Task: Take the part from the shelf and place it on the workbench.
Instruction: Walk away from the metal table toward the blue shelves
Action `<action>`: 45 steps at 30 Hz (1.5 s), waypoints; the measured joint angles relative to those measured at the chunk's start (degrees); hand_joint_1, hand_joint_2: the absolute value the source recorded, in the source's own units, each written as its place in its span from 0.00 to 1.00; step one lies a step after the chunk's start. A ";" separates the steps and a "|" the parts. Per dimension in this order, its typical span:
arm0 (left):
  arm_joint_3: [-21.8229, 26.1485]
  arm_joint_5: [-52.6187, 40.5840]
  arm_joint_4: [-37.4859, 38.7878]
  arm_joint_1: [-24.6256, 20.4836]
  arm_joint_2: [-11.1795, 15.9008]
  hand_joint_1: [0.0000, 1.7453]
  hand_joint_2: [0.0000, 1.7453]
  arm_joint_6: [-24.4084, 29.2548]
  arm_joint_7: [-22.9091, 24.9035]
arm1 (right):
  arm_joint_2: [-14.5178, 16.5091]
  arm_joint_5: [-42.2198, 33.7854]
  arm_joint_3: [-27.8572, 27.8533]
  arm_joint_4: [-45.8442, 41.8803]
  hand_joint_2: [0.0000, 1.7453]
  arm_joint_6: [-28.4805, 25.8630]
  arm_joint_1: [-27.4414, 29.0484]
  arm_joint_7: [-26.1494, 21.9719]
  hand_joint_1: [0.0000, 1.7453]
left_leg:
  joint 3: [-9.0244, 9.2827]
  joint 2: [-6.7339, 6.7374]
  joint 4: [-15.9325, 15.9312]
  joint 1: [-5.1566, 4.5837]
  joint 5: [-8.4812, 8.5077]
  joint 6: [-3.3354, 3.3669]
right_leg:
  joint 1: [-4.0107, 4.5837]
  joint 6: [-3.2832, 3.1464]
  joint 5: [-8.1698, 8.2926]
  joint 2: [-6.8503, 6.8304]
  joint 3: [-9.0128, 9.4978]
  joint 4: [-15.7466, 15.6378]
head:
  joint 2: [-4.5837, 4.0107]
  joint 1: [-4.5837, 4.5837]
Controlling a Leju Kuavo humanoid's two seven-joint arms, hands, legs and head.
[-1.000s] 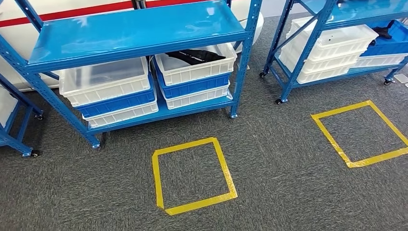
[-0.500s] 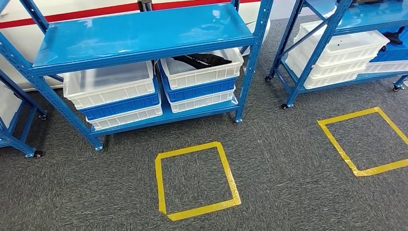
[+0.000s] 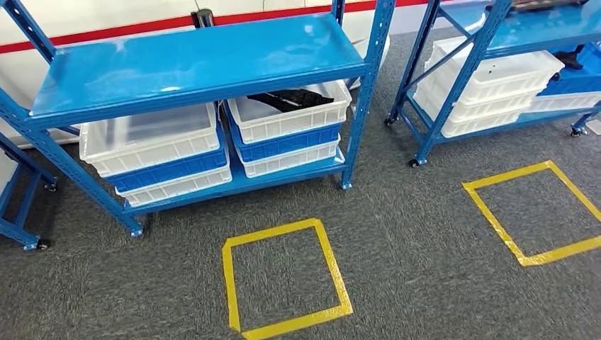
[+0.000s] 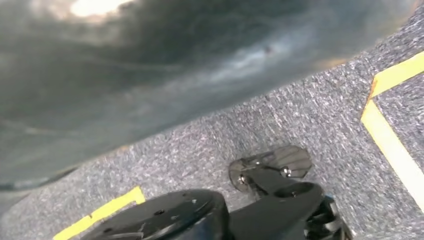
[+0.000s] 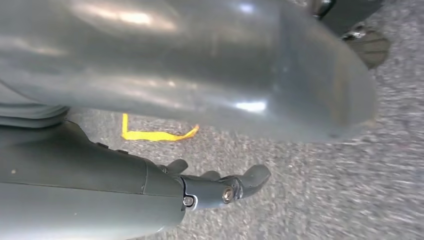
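The right wrist view shows the right hand [image 5: 220,187] hanging above grey carpet [image 5: 300,200], its dark fingers [image 5: 252,177] loosely extended and holding nothing. In the left wrist view the left hand is too blurred and hidden to tell its state; there, yellow floor tape [image 4: 395,150] crosses the carpet. The head view shows the blue metal shelf rack [image 3: 198,64]. On its lower board, toward the right-hand post, sits the top white plastic crate [image 3: 283,117] of a stack, and the long black part [image 3: 290,100] lies inside it, its long axis running roughly along the crate's length, slightly slanted. A yellow tape square [image 3: 283,276] marks the carpet before the rack.
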 joint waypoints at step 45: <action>0.88 0.48 0.00 -0.03 -0.10 0.00 0.00 -0.07 -1.14 | 0.01 1.40 0.00 0.04 0.00 1.25 0.03 -2.91 0.00 | 3.80 -0.36 -1.35 -0.02 -3.08 1.67 | -0.23 2.25 1.94 -0.59 -5.28 1.88 | 0.00 0.46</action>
